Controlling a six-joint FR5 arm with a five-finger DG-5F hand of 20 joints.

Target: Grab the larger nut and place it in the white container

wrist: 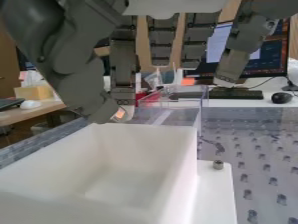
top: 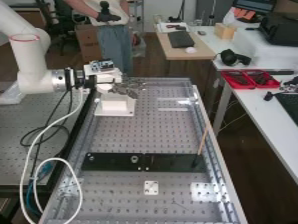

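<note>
In the high view the hand (top: 126, 88) is above the white container (top: 116, 106) at the bench's far left. In the wrist view the thumb and one finger of the hand (wrist: 80, 70) come together above a rim corner of the container (wrist: 140, 170), with an orange glint at the tip and no nut to be seen between them. The other fingers end higher in view, holding nothing. Inside the container no object is visible. Two small round metal pieces lie on the black plate (top: 113, 161) in the high view: a ring (top: 134, 159) and a smaller one (top: 91, 157).
A thin wooden stick (top: 203, 142) stands tilted at the plate's right end. A small white square plate (top: 151, 188) lies nearer on the perforated bench. Clear walls edge the bench's far end. Cables (top: 41, 135) loop along its left side. Side tables stand beyond.
</note>
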